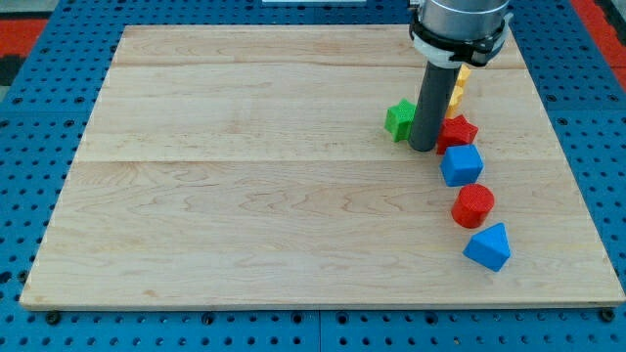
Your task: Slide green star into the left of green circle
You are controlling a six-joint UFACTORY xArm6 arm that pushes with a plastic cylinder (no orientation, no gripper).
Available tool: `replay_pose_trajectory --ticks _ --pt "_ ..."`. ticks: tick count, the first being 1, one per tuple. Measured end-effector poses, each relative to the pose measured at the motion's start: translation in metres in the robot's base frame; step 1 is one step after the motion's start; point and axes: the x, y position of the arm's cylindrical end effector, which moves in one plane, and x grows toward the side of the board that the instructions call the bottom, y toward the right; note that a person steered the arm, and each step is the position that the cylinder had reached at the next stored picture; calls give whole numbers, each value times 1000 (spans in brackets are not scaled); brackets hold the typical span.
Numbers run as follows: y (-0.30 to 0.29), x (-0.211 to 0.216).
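Note:
The green star (399, 119) lies on the wooden board (245, 196) at the view's upper right. My tip (423, 147) stands right beside it, on its right and slightly below, touching or nearly touching it. The rod hides whatever lies straight behind it. No green circle shows in the view; it may be hidden behind the rod or arm.
A red block (457, 130) sits just right of the tip. Below it lie a blue cube (462, 165), a red cylinder (473, 205) and a blue block (488, 246). A yellow block (457, 88) peeks out behind the rod. The board's right edge is close.

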Motion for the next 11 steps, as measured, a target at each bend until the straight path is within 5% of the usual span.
replay_pose_trajectory --ticks 2,3,4,6,11 --pt "-49 -82" --pt "18 -98" --pt "3 -45" --pt "14 -114" --pt "18 -165"
